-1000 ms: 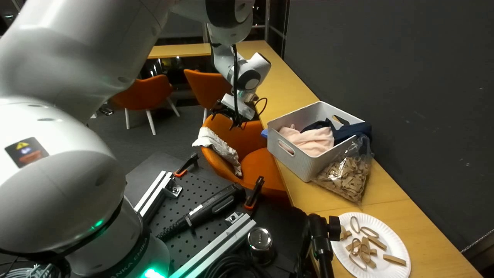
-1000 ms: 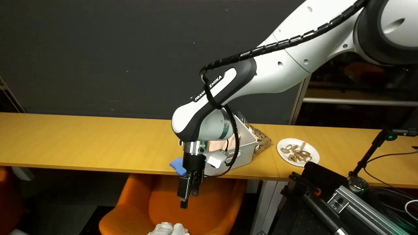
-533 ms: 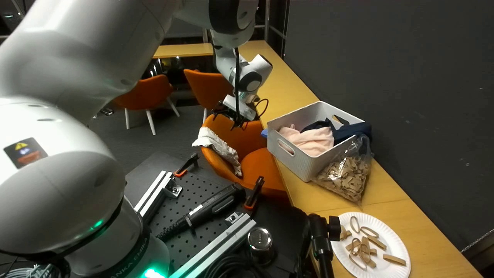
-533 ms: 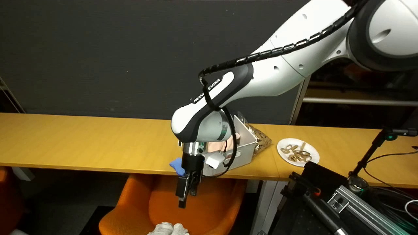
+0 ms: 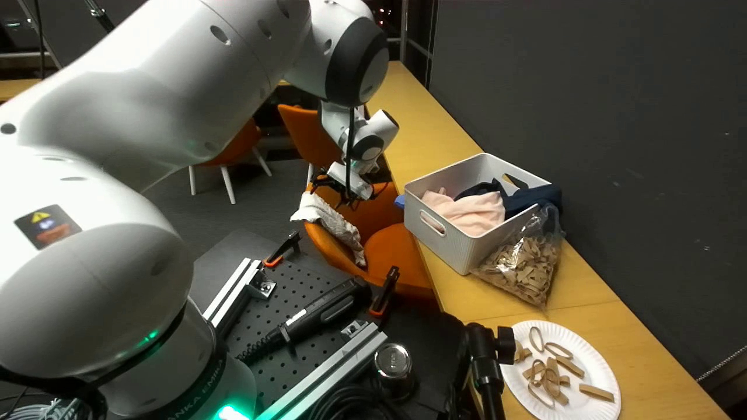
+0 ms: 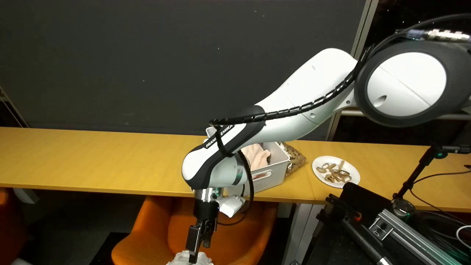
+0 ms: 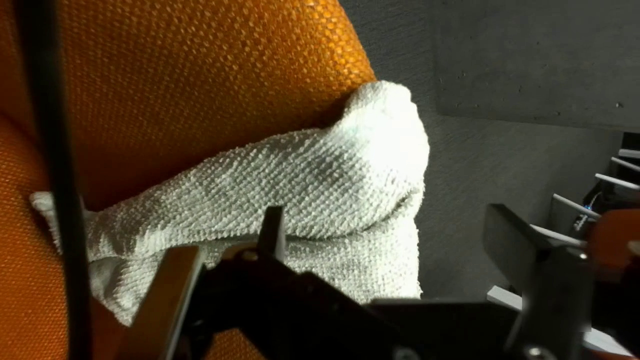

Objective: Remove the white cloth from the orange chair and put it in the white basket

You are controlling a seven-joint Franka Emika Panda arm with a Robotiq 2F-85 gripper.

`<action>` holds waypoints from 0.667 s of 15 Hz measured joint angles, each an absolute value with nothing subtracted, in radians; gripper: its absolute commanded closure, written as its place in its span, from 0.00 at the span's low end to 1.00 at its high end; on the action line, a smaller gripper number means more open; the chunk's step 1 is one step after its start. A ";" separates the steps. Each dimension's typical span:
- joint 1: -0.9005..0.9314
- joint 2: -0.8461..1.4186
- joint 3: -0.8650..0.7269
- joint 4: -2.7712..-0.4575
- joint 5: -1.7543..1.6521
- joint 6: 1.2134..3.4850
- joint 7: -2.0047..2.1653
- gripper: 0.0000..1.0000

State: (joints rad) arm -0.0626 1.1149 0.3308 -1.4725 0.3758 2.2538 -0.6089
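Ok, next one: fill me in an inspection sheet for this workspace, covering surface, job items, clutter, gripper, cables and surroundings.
Surface: yellow table running along a dark wall.
Job's things: white cloth draped over the edge of the orange chair; white basket on the table, holding pink cloth and navy cloth, the navy one spilling over the rim.
Clutter: clear bag of brown pieces beside the basket; paper plate bearing brown loops and strips.
Gripper: open, at the white cloth; contact cannot be told.
Cables: black cable along the arm; coiled cable near its base.
Surroundings: grey floor; more orange chairs behind.
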 measured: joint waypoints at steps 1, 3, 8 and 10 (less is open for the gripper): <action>-0.053 1.143 0.333 -1.447 0.376 2.252 -0.609 0.00; -0.037 1.197 0.336 -1.395 0.375 2.240 -0.609 0.00; -0.015 1.296 0.338 -1.274 0.373 2.184 -0.607 0.25; -0.009 1.318 0.340 -1.239 0.373 2.172 -0.607 0.37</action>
State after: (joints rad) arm -0.0095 1.3182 0.3397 -1.2386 0.3733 2.1720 -0.6074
